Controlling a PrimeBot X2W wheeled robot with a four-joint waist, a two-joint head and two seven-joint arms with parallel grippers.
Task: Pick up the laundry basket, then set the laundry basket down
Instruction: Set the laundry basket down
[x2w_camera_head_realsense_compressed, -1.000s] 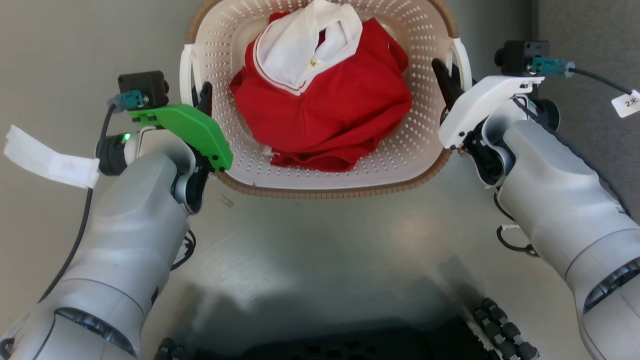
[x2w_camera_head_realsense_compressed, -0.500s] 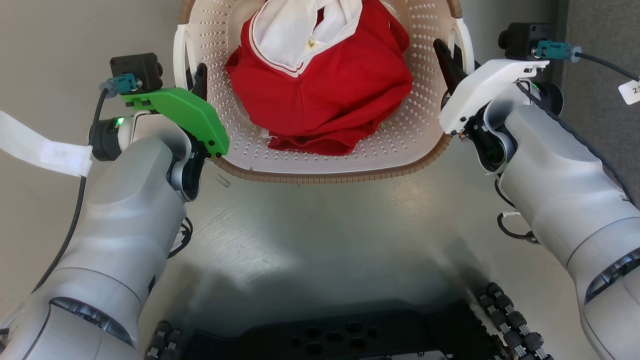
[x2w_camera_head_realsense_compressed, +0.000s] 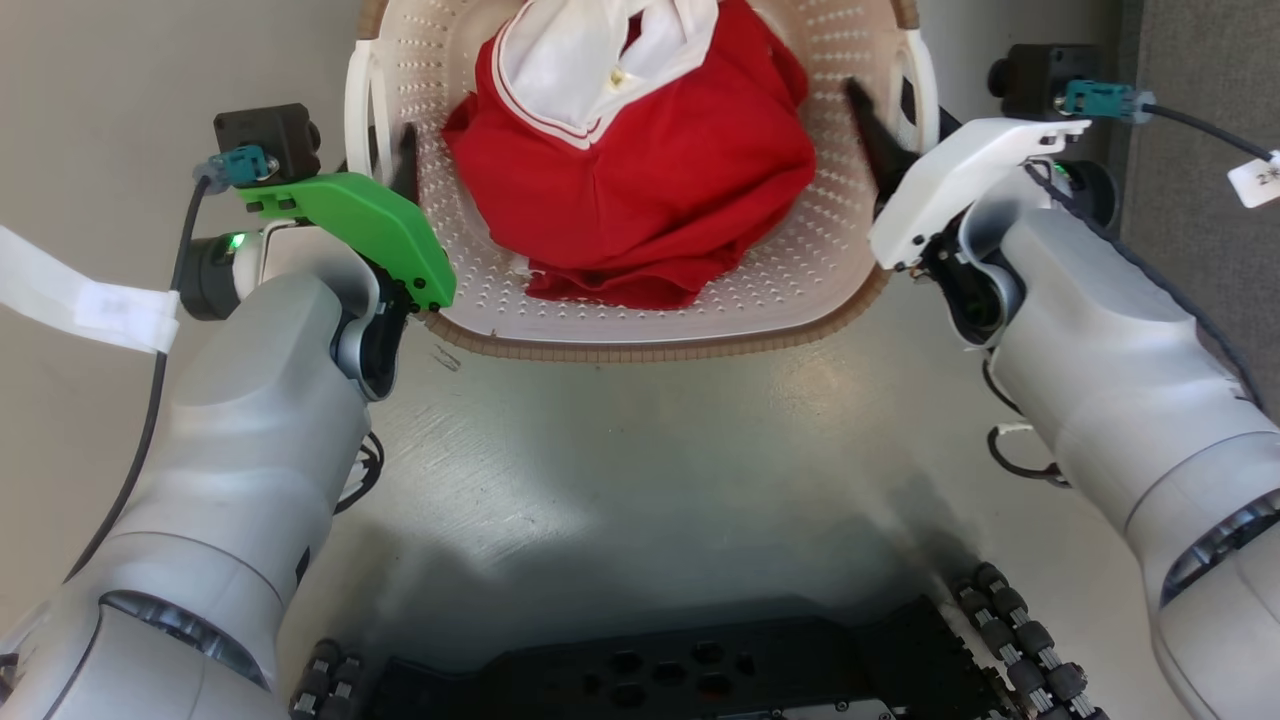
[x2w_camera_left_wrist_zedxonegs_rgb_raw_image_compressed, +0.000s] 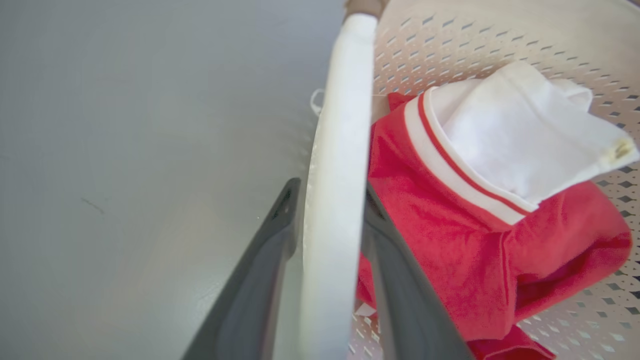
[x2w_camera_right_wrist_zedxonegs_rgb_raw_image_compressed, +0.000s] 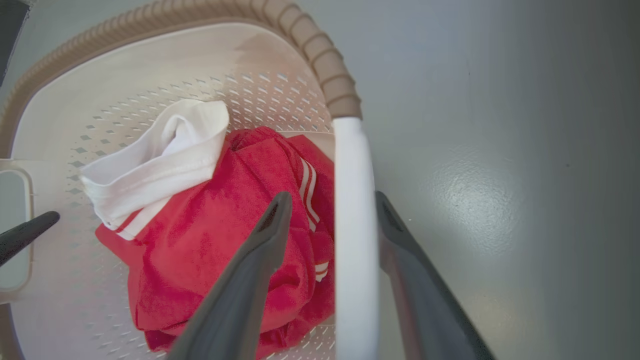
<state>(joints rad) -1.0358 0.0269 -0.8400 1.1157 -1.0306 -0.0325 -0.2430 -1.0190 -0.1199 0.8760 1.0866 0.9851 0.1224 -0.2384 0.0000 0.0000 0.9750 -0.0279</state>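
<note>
Cream plastic laundry basket: my left tool straddles the left handle; right tool straddles the right handle, slack. Judged releasing; next, open both, move clear.

Cream perforated laundry basket, brown-rimmed

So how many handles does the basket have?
2. The left handle sits on the left side of the laundry basket, between the opening fingers of the left gripper. The right handle sits on its right side, between the spread fingers of the right gripper.
</note>
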